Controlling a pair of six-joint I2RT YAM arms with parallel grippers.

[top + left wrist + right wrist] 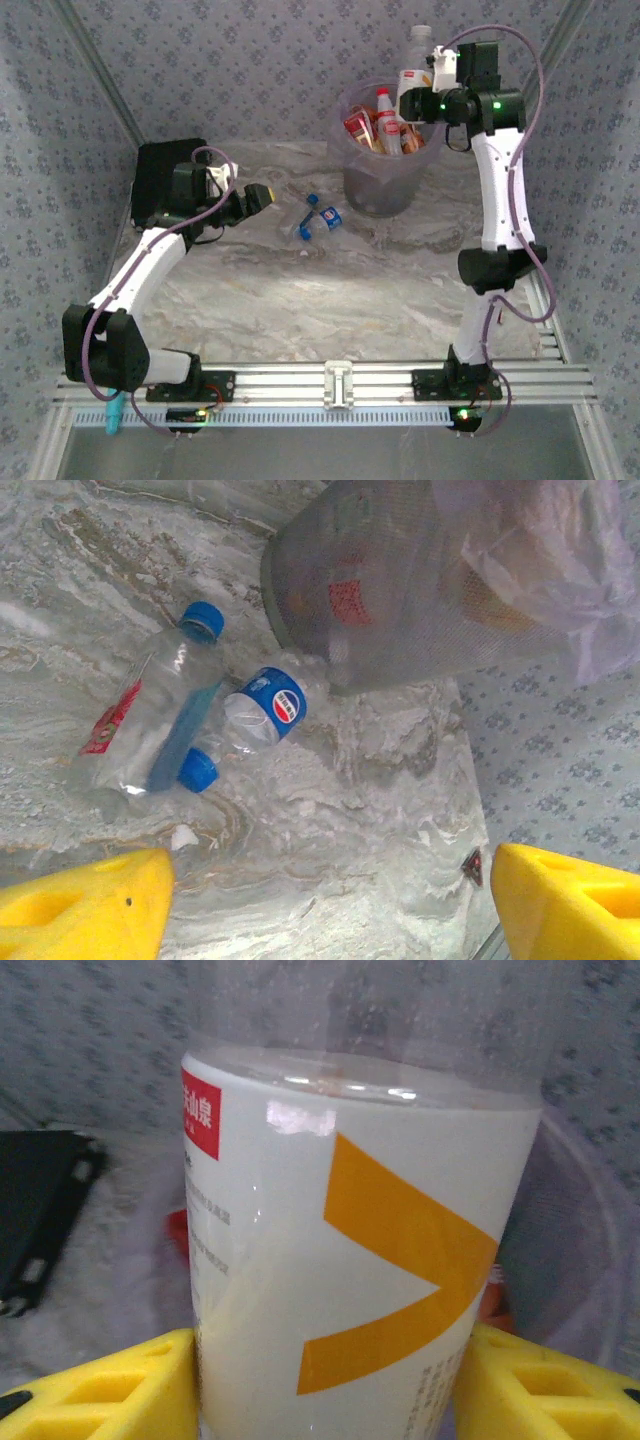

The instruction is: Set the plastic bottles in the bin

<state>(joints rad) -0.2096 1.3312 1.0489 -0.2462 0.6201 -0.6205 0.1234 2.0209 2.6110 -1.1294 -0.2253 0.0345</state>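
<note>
Left end effector (262, 196) hangs over the counter (300, 300) with its yellow fingers (90, 905) spread wide, nothing between them. Two clear blue-capped bottles (318, 216) lie on their sides at its 3 o'clock in the top view, right against each other. Further back, at their 2 o'clock, is the bin (385, 195) with a red-labelled bottle and some packets inside. Right end effector (325, 1385) is clamped on a white bottle (340, 1210) with an orange chevron, upright over the bin's 1 o'clock edge.
</note>
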